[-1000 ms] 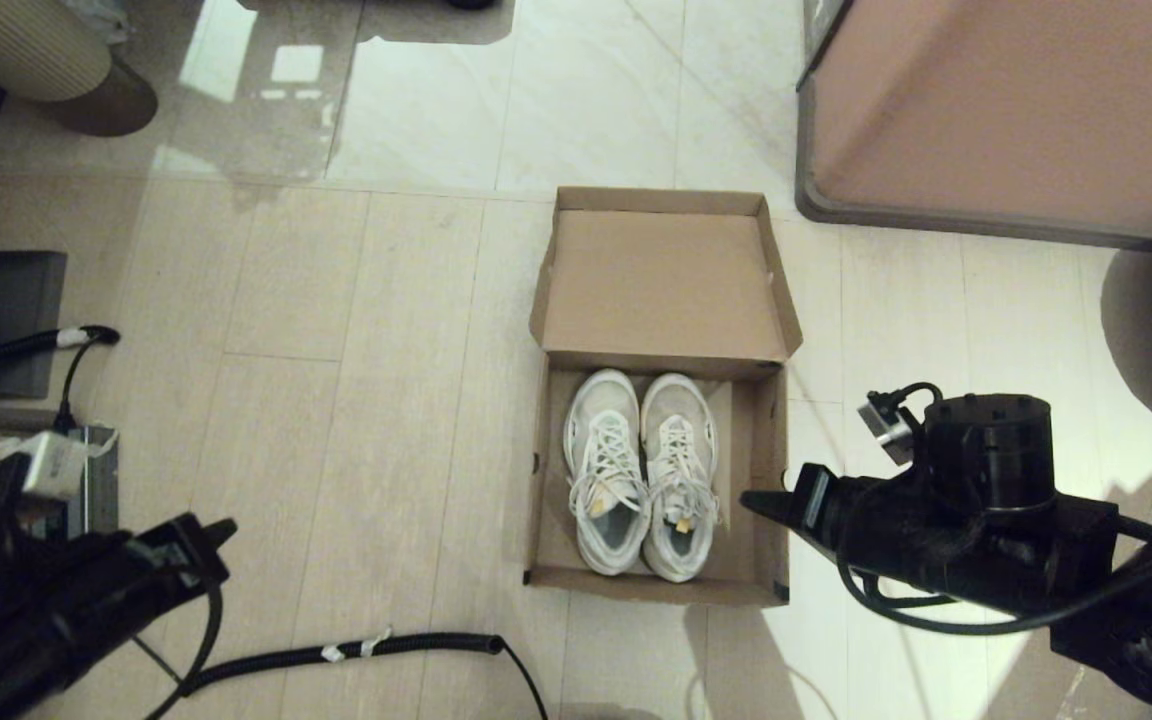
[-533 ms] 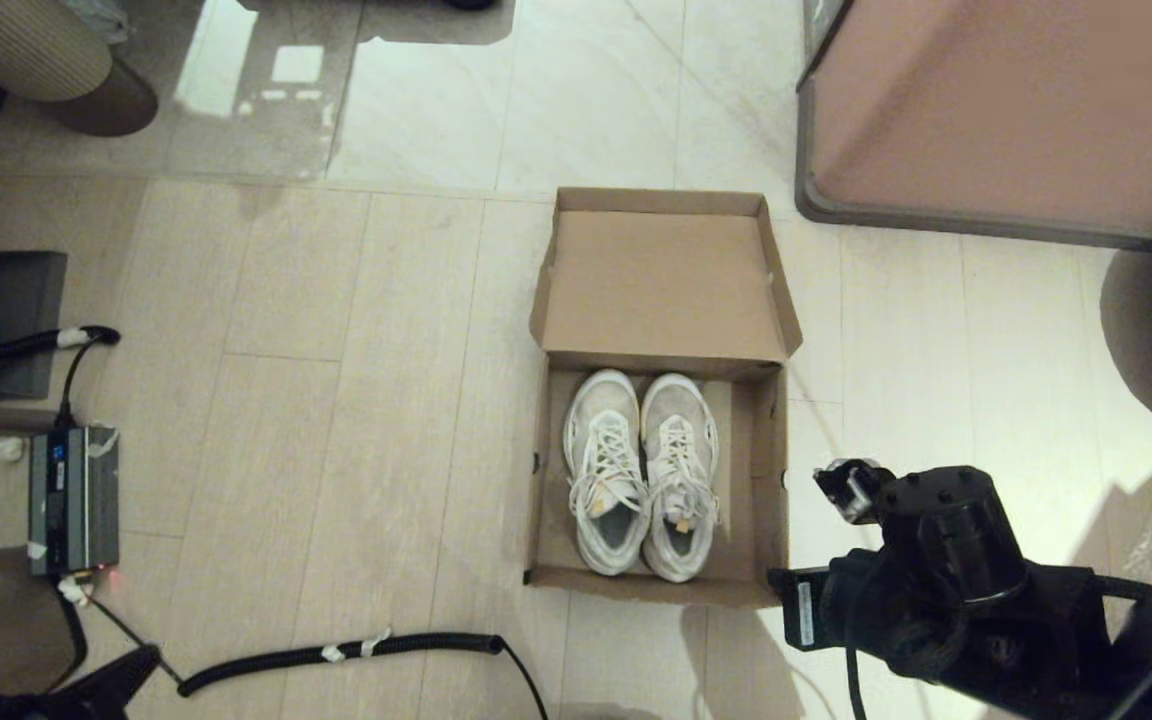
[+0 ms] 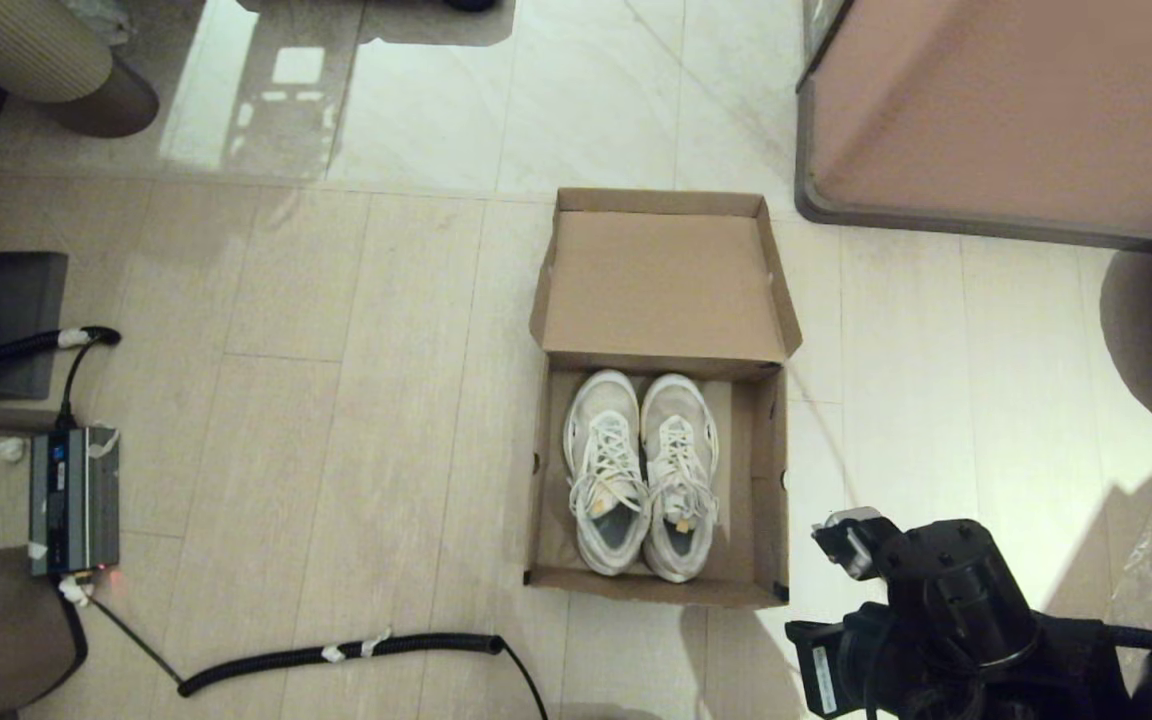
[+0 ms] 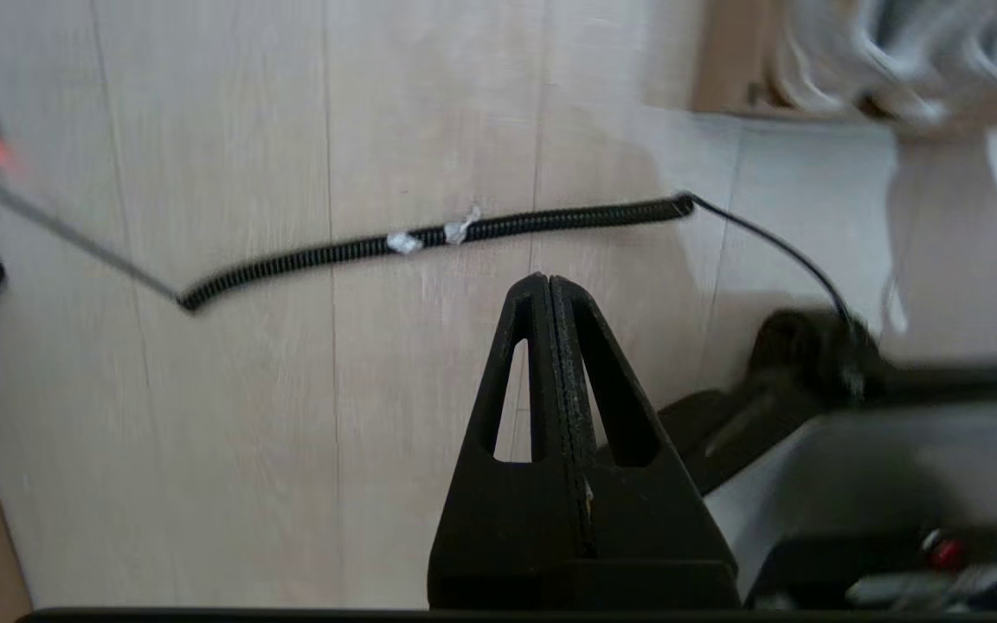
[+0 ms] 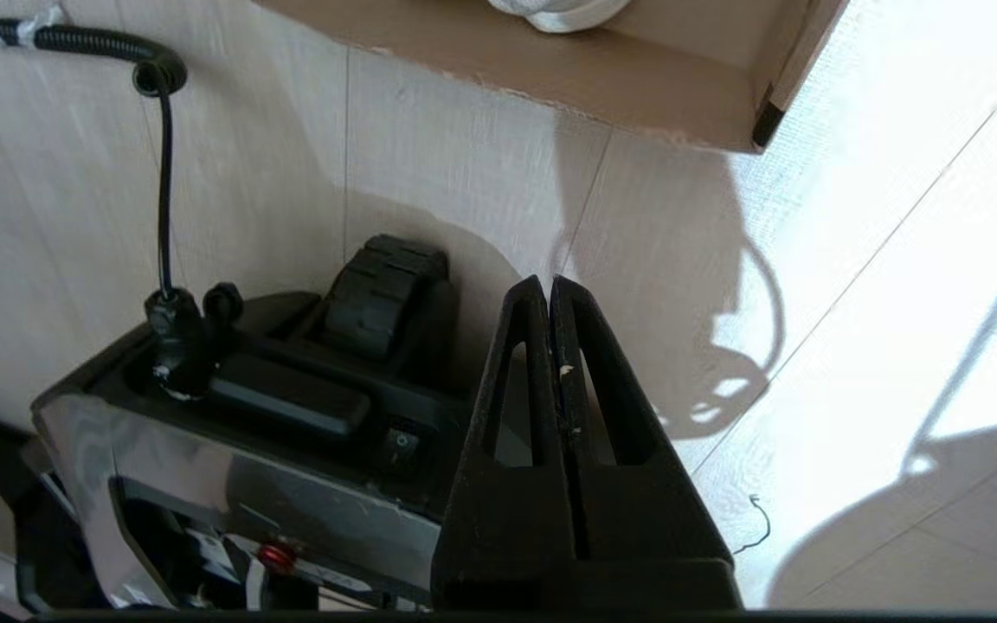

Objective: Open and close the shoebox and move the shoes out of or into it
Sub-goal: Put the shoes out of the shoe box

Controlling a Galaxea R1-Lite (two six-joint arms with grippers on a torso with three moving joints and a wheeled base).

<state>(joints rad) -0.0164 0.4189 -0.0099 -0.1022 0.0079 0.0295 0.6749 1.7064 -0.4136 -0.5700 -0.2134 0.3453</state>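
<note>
The brown cardboard shoebox (image 3: 761, 470) sits on the floor in the middle of the head view, its flip lid (image 3: 664, 285) folded back and lying open on the far side. Inside it a pair of white sneakers (image 3: 641, 470) lies side by side, toes pointing away from me. The right arm is low at the bottom right, near the box's near right corner (image 5: 762, 130). My right gripper (image 5: 549, 282) is shut and empty above the floor. My left gripper (image 4: 548, 279) is shut and empty over bare floor, out of the head view.
A large pinkish-brown block with a grey rim (image 3: 1006, 110) stands at the back right. A black corrugated cable (image 3: 336, 655) lies on the floor to the near left, beside a small power unit (image 3: 74, 500). My own base (image 5: 230, 415) is on the near side, out of the head view.
The right arm has pulled back from the box's right wall toward me. The left arm has dropped out of the head view at the bottom left. Box and shoes have not moved.
</note>
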